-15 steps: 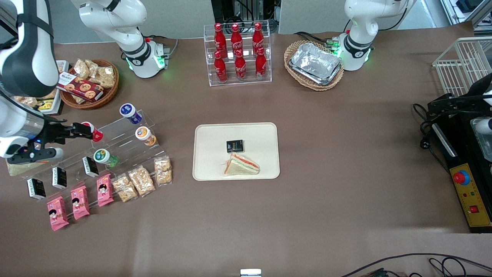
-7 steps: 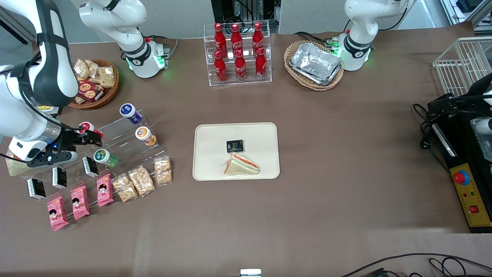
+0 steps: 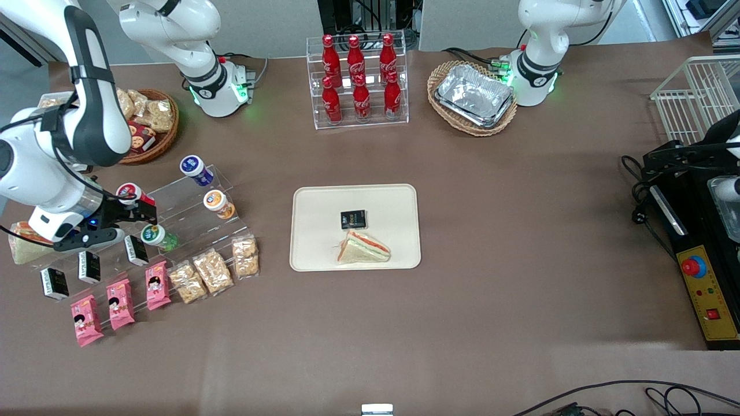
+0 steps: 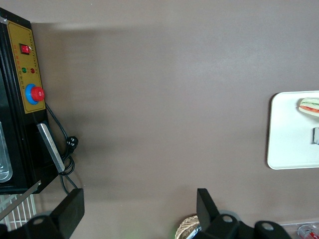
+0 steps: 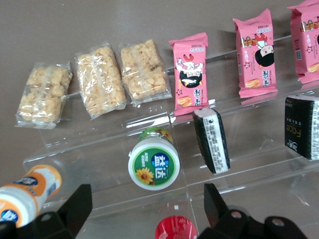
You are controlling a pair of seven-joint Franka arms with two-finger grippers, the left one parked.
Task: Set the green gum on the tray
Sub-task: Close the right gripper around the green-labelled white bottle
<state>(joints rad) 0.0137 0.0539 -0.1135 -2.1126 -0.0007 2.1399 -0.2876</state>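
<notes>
Currently the right arm's gripper [image 3: 139,215] hangs over the clear stepped acrylic rack [image 3: 185,214] toward the working arm's end of the brown table [image 3: 520,231], its two black fingers [image 5: 75,206] spread wide with nothing between them. The green gum [image 3: 156,236], a small green-bodied bottle with a white round lid bearing a green mark, lies tilted on a step of that rack, just nearer the front camera than the gripper and apart from it; in the right wrist view the green gum [image 5: 153,160] sits between the lines of the two open fingers. On the rack, a red-bodied bottle [image 3: 134,193] lies close beside the gripper, farther from the front camera than the green gum, and an orange-bodied bottle [image 3: 218,203] rests on a step toward the tray. Black packets [image 5: 212,140] stand on the rack beside the green gum, with pink wrapped snacks [image 5: 192,69] and clear packs of puffed bars [image 5: 99,84] on the rack's lowest step. The large flat cream-coloured rectangular tray [image 3: 312,231] lies well apart from the rack, toward the table's middle, carrying a wrapped triangular sandwich [image 3: 363,248] and a small black packet [image 3: 353,219].
</notes>
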